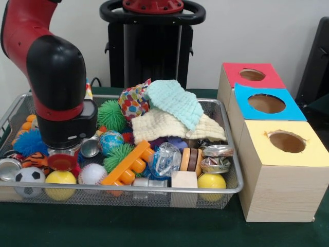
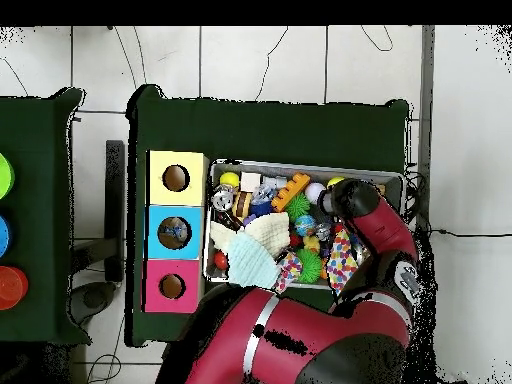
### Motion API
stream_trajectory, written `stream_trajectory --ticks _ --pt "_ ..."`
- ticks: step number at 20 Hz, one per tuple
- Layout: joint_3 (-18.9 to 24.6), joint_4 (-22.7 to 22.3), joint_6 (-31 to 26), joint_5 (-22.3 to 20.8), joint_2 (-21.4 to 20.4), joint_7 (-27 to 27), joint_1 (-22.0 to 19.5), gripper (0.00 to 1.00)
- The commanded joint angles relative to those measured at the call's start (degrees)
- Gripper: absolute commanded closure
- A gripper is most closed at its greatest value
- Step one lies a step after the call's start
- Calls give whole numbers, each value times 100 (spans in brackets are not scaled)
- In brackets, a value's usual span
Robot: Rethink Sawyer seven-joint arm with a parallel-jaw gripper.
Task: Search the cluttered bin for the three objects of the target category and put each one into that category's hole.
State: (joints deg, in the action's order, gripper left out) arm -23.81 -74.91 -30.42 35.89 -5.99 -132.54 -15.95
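A wire mesh bin is packed with mixed objects. My gripper is low in its left end, mostly hidden under the black wrist. It is just behind a yellow ball, between a tiger-striped ball and a baseball. Close by are a soccer ball, a globe ball and a silver can. Right of the bin stand three boxes with round holes on top: yellow, blue and red.
The bin also holds green spiky balls, a blue spiky ball, an orange plastic block, a wooden block, tins, a second yellow ball, and mint, cream and dotted cloths piled at the back.
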Motion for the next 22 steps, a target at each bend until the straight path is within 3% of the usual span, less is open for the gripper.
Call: stream_trajectory --ticks 1,4,9,13,17,18,19,22 --pt "589 377 748 196 1052 -1161 -203 100" --pt "400 483 197 112 1075 -1197 -208 100" --pt "27 442 576 72 1193 -1390 -23 100" --pt "-122 335 319 -193 1036 -1042 9 100" --pt "-146 385 512 -192 1062 -941 -53 100" --pt "-82 106 906 -191 832 -934 -28 100" --pt "-66 -71 888 -189 631 -929 -5 100" --pt "-174 -518 196 -166 -126 -892 57 100"
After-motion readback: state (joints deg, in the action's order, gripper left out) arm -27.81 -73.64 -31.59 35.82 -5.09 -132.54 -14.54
